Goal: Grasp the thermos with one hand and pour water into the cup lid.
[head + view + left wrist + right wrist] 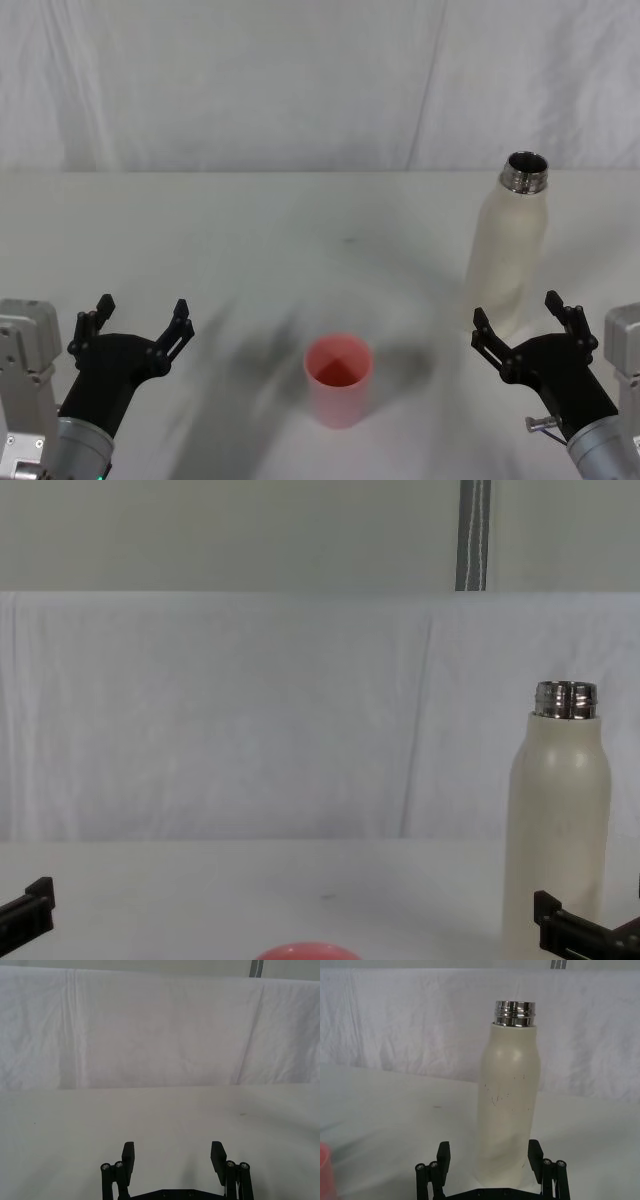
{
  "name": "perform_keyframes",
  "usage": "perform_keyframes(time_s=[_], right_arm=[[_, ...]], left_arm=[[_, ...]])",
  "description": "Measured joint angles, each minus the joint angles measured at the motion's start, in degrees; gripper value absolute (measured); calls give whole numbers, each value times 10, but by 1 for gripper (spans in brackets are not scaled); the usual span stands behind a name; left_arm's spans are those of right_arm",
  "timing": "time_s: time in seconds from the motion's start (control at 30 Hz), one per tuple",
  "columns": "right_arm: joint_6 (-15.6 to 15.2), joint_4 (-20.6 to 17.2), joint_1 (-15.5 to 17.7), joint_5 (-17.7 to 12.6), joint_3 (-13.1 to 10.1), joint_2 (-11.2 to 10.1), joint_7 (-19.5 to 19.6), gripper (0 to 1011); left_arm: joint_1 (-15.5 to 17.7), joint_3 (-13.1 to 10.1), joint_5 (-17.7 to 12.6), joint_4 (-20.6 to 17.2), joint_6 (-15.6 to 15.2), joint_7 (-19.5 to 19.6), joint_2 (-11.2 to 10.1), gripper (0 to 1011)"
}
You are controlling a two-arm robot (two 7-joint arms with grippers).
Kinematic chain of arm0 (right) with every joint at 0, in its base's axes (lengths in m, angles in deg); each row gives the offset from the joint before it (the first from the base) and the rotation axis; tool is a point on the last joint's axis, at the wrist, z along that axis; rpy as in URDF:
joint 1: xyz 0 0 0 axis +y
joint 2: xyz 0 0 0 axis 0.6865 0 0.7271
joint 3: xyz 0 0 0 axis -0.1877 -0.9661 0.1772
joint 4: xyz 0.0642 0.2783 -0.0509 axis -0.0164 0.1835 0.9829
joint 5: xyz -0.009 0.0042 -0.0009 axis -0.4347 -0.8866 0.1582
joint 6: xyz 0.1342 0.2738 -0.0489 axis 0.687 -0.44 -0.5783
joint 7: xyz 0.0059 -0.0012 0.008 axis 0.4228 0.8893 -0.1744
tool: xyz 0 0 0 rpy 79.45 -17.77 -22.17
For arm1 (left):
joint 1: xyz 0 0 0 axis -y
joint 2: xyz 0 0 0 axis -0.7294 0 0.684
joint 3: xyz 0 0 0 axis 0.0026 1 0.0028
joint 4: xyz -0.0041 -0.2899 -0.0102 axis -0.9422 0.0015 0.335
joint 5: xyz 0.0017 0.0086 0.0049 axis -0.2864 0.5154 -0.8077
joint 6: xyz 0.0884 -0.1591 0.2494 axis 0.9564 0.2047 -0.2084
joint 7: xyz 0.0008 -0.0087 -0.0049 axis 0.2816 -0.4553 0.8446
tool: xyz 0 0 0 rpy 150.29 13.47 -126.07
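**Head view: we get ready to grab the bottle**

We see the tall cream-white thermos with a shiny steel neck (510, 250) at the right. Our black right gripper (525, 322) is spread wide just below it. We should slide in straight and squeeze its middle. Our left gripper (140, 318), lower left, is spread too. The small round pink cup lid (338, 378) stands low in the middle. We can read no writing.

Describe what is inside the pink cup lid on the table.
The cup lid stands upright, mouth open. Its visible pink inner walls hold nothing recognisable; whether water lies at the bottom cannot be told.
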Motion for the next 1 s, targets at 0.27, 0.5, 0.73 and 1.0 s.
perform_keyframes(time_s=[0.27, 0.5, 0.73, 1.0], right_arm=[[-12, 9, -9, -25, -22, 13, -26, 1001], [-23, 15, -21, -45, -38, 22, -46, 1001], [-33, 20, -35, -49, -42, 20, -59, 1001], [-41, 28, -51, -46, -40, 14, -67, 1001]], left_arm=[[0, 0, 0, 0, 0, 0, 0, 1001], [0, 0, 0, 0, 0, 0, 0, 1001], [0, 0, 0, 0, 0, 0, 0, 1001], [0, 0, 0, 0, 0, 0, 0, 1001]])
